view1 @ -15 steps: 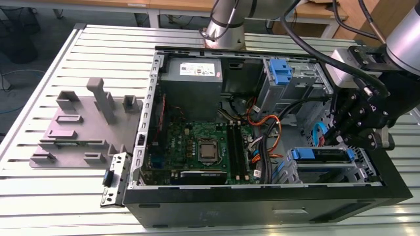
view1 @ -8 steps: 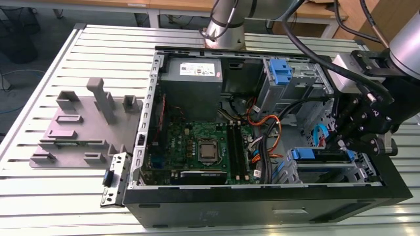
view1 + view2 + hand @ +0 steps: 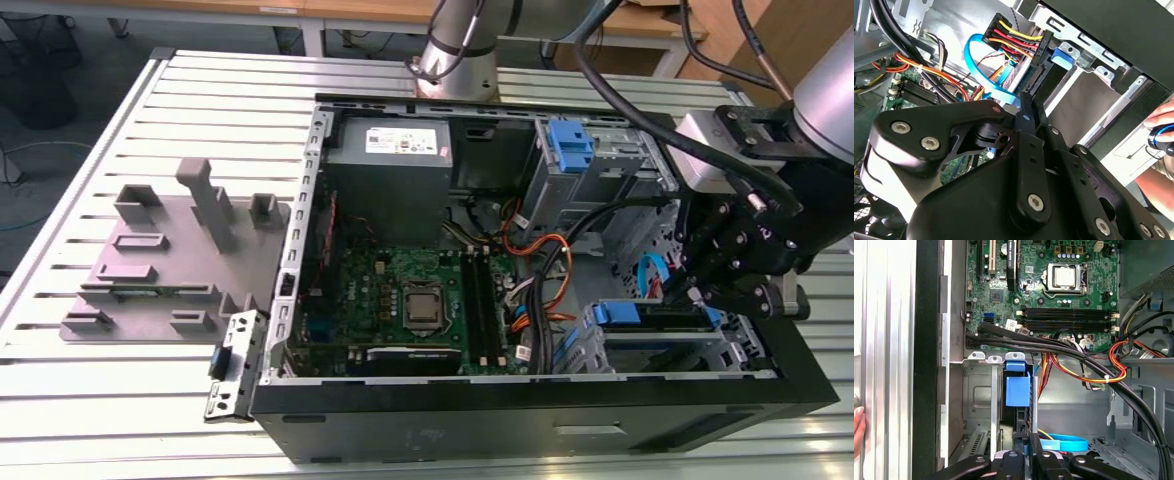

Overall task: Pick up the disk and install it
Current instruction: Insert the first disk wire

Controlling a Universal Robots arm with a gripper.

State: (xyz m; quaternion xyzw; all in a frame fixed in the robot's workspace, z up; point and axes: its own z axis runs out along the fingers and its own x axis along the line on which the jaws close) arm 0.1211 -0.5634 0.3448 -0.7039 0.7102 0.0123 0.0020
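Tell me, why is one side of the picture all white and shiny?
In the first wrist view, bright light glares off the ribbed metal table, washing it pale; the motherboard stays evenly lit. In the second wrist view, the gripper is a dark mass close to the camera, and the blue cable behind shines.

cables (image 3: 1089, 357) crowding drive cage (image 3: 981, 390)

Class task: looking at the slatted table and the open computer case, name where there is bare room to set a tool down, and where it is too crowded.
Free: the slatted table in front of the grey fixture, and the strip behind it up to the computer case. Crowded: inside the case, where cables cross the motherboard, and the drive bay where the gripper sits by the disk.
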